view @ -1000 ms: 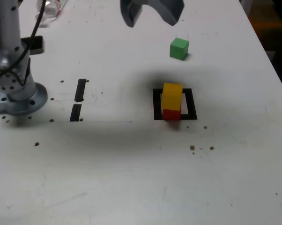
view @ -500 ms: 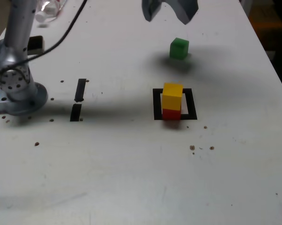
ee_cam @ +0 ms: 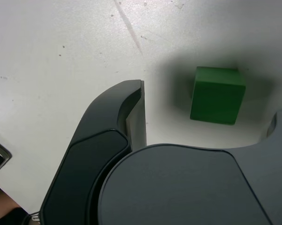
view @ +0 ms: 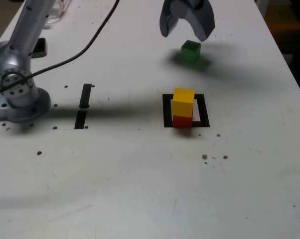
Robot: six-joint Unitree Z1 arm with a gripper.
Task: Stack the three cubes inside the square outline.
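Claw: spread wide, jaws apart with nothing between them; hangs above the counter, near the top edge of the exterior view.
Green cube: on the counter, below the claw, in its shadow; beyond the outline in the exterior view, apart from the other two cubes. In the wrist view it lies ahead of the claw's body, untouched by the visible finger.
Yellow cube: on top of the red cube.
Red cube: under the yellow cube, mostly hidden by it; only a low front strip shows.
Square outline: black tape border around the stack; white centre visible at the stack's right in the exterior view.
Tape strips: two, short and black, between arm base and outline.
Cable: curves beside the arm in the exterior view.
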